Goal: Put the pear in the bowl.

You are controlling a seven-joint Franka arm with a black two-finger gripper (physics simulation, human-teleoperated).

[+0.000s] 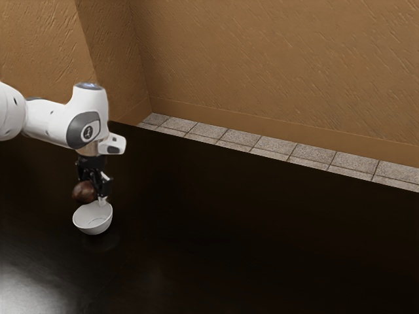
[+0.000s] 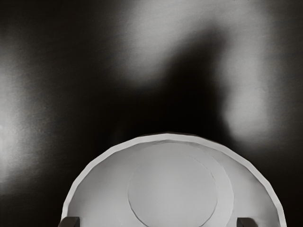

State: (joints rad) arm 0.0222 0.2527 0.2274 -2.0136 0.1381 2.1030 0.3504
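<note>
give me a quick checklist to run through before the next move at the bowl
1. Bowl upright: ok
2. Bowl's visible inside unobstructed: ok
3. Gripper shut on the brown round thing, presumably the pear: not ok, the gripper looks open
4. Brown round thing in the bowl: not ok, it shows outside the rim
5. Brown round thing free of the gripper's side: cannot tell
6. Gripper clear of the bowl's rim: cannot tell

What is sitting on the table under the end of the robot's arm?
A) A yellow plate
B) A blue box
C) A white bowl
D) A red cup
C: the exterior view shows a white bowl below the end of the arm, and the wrist view looks down onto its round, pale inside and the dark table around it.
</note>
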